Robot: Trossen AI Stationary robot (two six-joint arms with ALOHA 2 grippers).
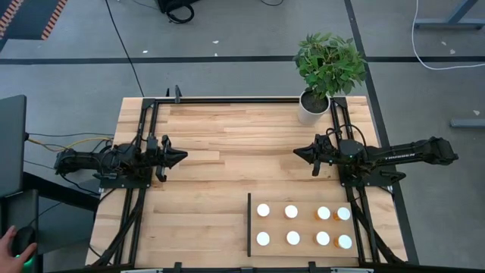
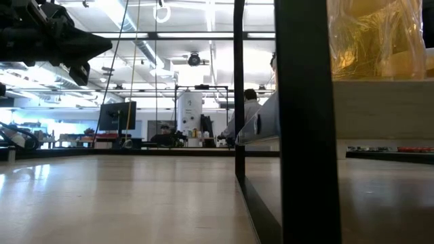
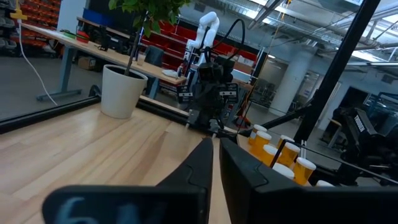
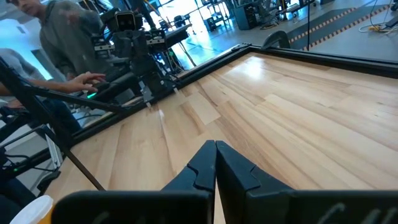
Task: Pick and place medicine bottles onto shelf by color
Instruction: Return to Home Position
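Eight small bottles with white caps (image 1: 303,225) stand in two rows on the light-wood shelf panel (image 1: 307,201) at the table's near right, right of the thin black strip (image 1: 249,224). The right-hand ones show orange bodies (image 1: 343,214). Some orange bottles show in the left wrist view (image 3: 273,149). My left gripper (image 1: 182,157) is shut and empty above the table's left middle; its own view shows the shut fingers (image 3: 213,140). My right gripper (image 1: 297,152) is shut and empty at the right middle, facing the left one (image 4: 216,144).
A white pot with a green plant (image 1: 311,106) stands at the far right corner. A black frame rail (image 1: 227,99) runs along the far edge. Bare planks (image 1: 235,152) lie between the grippers. A person's hand (image 1: 15,243) rests beside the table's left.
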